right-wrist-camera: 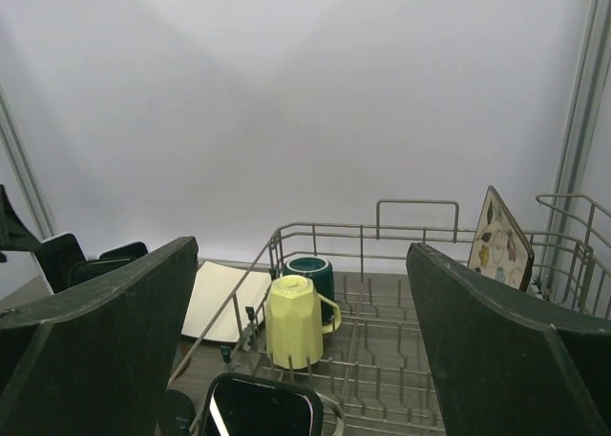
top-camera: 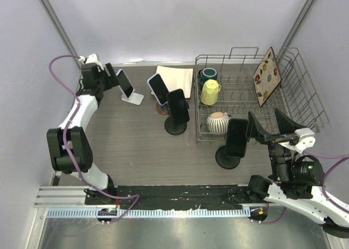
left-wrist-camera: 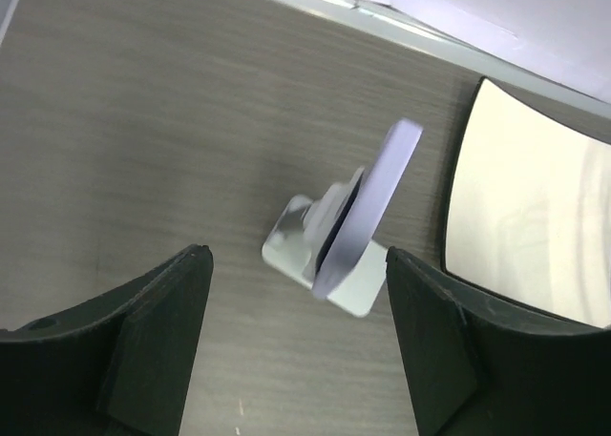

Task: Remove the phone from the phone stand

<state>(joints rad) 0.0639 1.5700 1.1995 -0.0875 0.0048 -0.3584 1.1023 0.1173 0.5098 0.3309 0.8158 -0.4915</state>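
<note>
Several phones stand on stands on the grey table. A lavender-backed phone [top-camera: 125,83] leans on a white stand [top-camera: 134,99] at the far left. My left gripper [top-camera: 112,72] is open and empty just left of it. In the left wrist view the phone [left-wrist-camera: 377,202] and its stand [left-wrist-camera: 368,288] lie between and below the spread fingers, untouched. A dark phone [top-camera: 237,138] sits on a black round stand [top-camera: 228,159] at the right. My right gripper [top-camera: 267,123] is open beside it, apart from it. Only that phone's top edge [right-wrist-camera: 263,409] shows in the right wrist view.
Two more phones on stands [top-camera: 158,89] [top-camera: 178,106] stand mid-table. A white square plate [top-camera: 177,77] lies behind them. A wire dish rack [top-camera: 218,56] at the right holds a yellow mug [top-camera: 209,92], a green mug [top-camera: 208,74], a striped bowl [top-camera: 218,122] and a patterned plate [top-camera: 267,76].
</note>
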